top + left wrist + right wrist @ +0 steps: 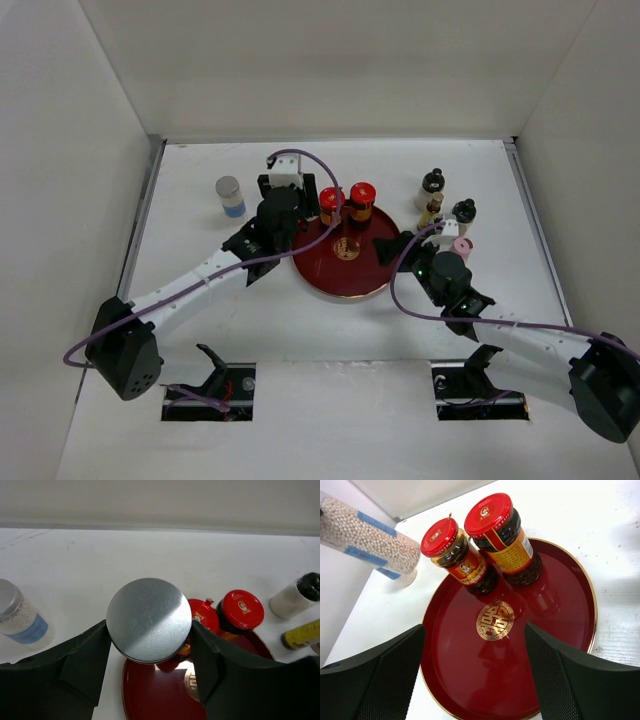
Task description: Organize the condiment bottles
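Two arms seen reaching out over a white table. Found the left gripper at the far left edge of the round dark-red tray. Closed tight on a silver-capped bottle, with a finger pressed on each side of it. Could not tell whether that bottle touched the table or the tray.

Found the left red-capped jar just to the right of the held bottle. Found the right red-capped jar close beside that one. Both upright on the far part of the tray, just past the gold emblem.

Saw the right gripper at the right edge of the tray, fingers spread wide and holding nothing.

Spotted the blue-labelled bottle upright on the table, left of the tray and apart from the others.

Saw two black-capped bottles and a thin yellow one standing on the table to the right of the tray. Found the pink shaker at the near end of that group, just beside the right arm.
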